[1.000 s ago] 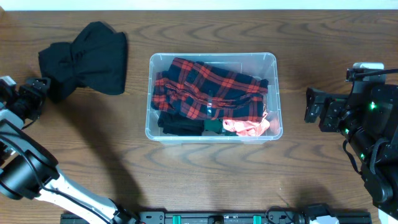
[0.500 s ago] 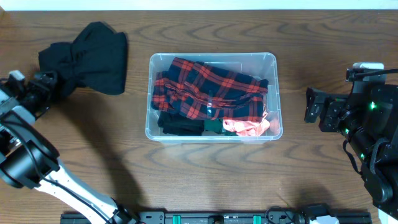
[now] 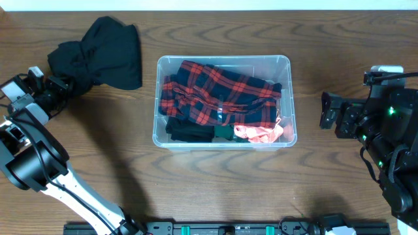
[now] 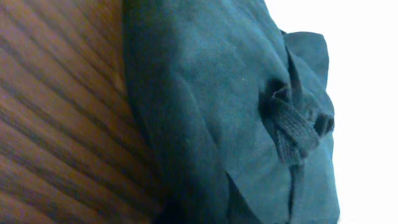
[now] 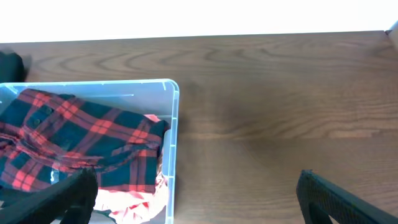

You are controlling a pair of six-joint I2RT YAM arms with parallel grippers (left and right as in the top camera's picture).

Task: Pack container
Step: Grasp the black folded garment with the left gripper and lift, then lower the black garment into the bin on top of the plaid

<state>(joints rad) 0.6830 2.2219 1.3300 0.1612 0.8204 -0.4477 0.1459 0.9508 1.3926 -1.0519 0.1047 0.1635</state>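
The worktop (image 3: pixel 215 189) carries the container (image 3: pixel 290 104), ahead of the right gripper (image 5: pixel 205 199), whose fingers stand apart. It looks stiff, slick and light, so I would hold it by the rim. A soft black garment (image 3: pixel 104 55) touches the left gripper (image 3: pixel 60 86); I cannot tell its state.

Bright, even light; overexposed white background; soft, blurry left-wrist close-up.

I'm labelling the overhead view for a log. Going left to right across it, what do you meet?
Left gripper → black garment → container → right gripper. The clothes in the container overlap it, so they are left out of the order.
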